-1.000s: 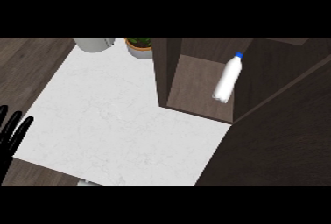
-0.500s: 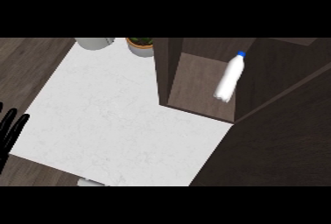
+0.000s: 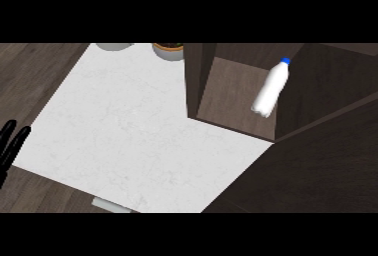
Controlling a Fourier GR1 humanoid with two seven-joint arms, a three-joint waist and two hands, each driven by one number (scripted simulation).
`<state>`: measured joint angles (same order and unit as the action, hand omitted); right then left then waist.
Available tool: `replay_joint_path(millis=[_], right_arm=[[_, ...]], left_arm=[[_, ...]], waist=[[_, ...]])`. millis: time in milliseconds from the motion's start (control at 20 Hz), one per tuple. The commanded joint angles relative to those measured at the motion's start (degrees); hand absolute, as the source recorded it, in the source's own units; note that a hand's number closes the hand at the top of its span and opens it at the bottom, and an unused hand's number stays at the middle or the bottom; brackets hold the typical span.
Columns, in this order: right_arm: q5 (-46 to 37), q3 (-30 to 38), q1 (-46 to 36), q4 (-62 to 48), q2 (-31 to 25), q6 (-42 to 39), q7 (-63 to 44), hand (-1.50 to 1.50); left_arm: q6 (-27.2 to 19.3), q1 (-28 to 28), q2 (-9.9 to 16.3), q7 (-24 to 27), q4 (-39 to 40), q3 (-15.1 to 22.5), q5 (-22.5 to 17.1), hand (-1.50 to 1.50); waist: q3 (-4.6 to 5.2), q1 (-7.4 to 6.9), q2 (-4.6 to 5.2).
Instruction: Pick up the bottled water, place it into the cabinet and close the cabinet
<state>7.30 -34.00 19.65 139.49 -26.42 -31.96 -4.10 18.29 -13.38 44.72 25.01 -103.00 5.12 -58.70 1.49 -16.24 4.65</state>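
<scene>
White marble worktop (image 3: pixel 140 135) fills the middle of your view, and the bottled water (image 3: pixel 269 90) is not on it: the bottle stands inside the dark wood cabinet (image 3: pixel 229 105), blue cap toward the back, leaning toward the right-hand wall of the compartment. No hand is on it. Your left hand (image 3: pixel 10 145) shows only at the view's left edge, fingers straight and apart, holding nothing and resting well away from the cabinet. Your right hand is not in view at all, so you cannot judge its fingers from here.

Judging by how things lie, the placing looks done and the closing is what remains. The cabinet's front is open, and what seems to be its door (image 3: pixel 325 150) is the broad dark panel at the lower right.

Watch for these risks. The bottle looks tilted rather than squarely upright; if you swing the door hard, the jolt could topple it or roll it toward the opening, where it could block the door. You also have no hand in sight near the door, so a reach begun blind could strike the cabinet's edge. At the back edge of the worktop a potted plant (image 3: pixel 170 50) and a pale round vessel (image 3: pixel 114 46) stand just beside the cabinet's left wall; a wide sweep from the left could knock them.
</scene>
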Motion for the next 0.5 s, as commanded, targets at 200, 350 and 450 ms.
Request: replay_joint_path(millis=[200, 350, 450], right_arm=[[1.1, 0.6, -7.8, -4.0, 5.6, 4.8, -7.9, 1.5], [0.6, 2.5, -12.3, -6.6, 5.5, 4.8, -11.7, 1.5], [0.8, 3.2, -15.7, -8.6, 6.7, 5.2, -13.5, 1.5]], left_arm=[[0.5, 0.1, 0.1, -0.4, 1.1, 0.0, -0.3, -1.5], [0.8, 0.8, 0.5, -0.6, 0.8, -0.5, -0.7, -1.5], [1.2, 1.2, 0.8, -0.9, 1.6, -0.5, -0.7, -1.5]], waist=[[-0.06, -0.05, -0.43], [-0.12, -0.18, -0.74], [-0.19, 0.43, -0.71]])
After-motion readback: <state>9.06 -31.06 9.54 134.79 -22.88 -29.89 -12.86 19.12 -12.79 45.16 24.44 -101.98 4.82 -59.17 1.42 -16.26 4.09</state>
